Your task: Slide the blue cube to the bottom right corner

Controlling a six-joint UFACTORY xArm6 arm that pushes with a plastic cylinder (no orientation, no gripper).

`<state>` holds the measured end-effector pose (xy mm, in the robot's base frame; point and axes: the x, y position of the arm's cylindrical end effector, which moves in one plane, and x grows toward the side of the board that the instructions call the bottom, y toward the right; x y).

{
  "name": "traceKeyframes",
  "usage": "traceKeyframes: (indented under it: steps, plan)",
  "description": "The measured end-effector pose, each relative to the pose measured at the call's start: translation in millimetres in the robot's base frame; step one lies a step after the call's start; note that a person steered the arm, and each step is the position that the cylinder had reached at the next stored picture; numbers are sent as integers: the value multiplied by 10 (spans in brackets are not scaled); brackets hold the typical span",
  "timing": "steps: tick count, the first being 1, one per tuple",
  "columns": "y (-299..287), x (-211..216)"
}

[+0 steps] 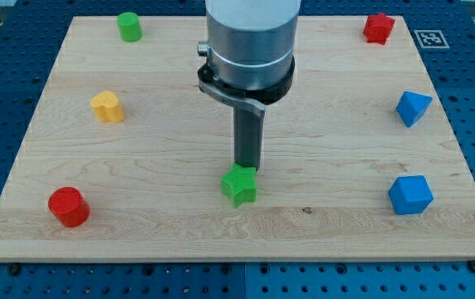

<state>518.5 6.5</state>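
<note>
The blue cube (409, 194) sits on the wooden board (163, 149) near the view's right edge, toward the bottom. My tip (245, 169) is at the board's middle, low down, just behind a green star block (239, 185). The tip is far to the left of the blue cube. The arm's grey body hangs over the top middle of the board.
A blue triangular block (413, 108) lies at the right above the cube. A red star block (379, 27) is top right, a green cylinder (129, 26) top left, a yellow block (107, 107) at the left, a red cylinder (69, 206) bottom left.
</note>
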Motion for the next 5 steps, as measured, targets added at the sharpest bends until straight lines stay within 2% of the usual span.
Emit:
traceKeyframes:
  steps: [1, 3, 5]
  plan:
    - [0, 208]
    - [0, 224]
    - [614, 115]
